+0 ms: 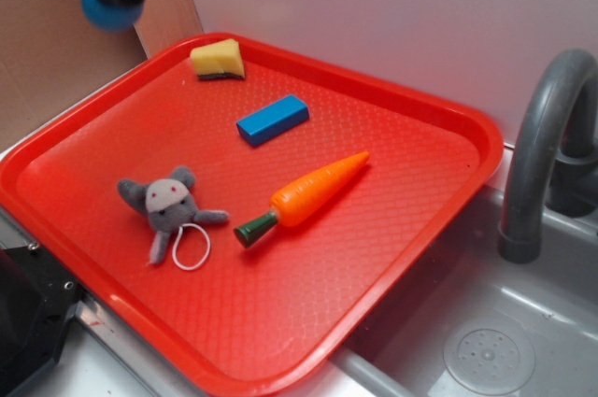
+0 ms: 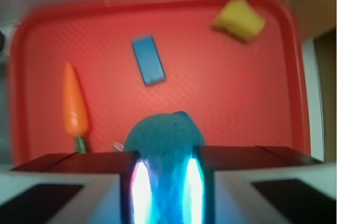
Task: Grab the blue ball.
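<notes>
Hand (image 2: pixel 164 182) clamped on the blue ball (image 2: pixel 163 145), held high above the near left part of the red tray (image 1: pixel 392 257), well clear of the yellow sponge (image 1: pixel 218 59), blue block (image 1: pixel 272 120), carrot (image 1: pixel 308 193) and grey plush mouse (image 1: pixel 166 204). Grab judged as good as done. Main risk from here: soft, fuzzy ball squeezed only at its sides and bulging out between the fingers, so likely to slip free and drop back to the tray with any jolt or slackened grip.

Blue ball (image 2: pixel 163 139): small, round, teal-blue, fuzzy knitted surface. It is clamped between the fingers of the tool (image 2: pixel 164 182), held aloft above the red tray's (image 1: pixel 112 126) near left part.
</notes>
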Robot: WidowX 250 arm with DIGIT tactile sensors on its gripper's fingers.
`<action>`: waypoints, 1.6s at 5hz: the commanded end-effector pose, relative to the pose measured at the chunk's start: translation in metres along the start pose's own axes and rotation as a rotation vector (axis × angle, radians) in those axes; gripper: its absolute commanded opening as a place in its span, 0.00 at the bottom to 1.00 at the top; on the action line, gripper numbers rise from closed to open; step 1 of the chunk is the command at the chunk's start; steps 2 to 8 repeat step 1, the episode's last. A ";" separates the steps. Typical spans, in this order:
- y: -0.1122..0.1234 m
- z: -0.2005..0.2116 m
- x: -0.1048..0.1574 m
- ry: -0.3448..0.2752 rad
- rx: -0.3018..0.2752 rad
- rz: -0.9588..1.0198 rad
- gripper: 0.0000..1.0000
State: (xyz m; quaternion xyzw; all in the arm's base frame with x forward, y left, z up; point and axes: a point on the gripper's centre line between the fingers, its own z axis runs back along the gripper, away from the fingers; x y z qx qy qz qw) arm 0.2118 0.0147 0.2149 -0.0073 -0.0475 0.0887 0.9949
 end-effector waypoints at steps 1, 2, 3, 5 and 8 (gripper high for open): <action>0.026 0.033 -0.008 -0.168 0.033 -0.071 0.00; 0.026 0.033 -0.008 -0.168 0.033 -0.071 0.00; 0.026 0.033 -0.008 -0.168 0.033 -0.071 0.00; 0.026 0.033 -0.008 -0.168 0.033 -0.071 0.00; 0.026 0.033 -0.008 -0.168 0.033 -0.071 0.00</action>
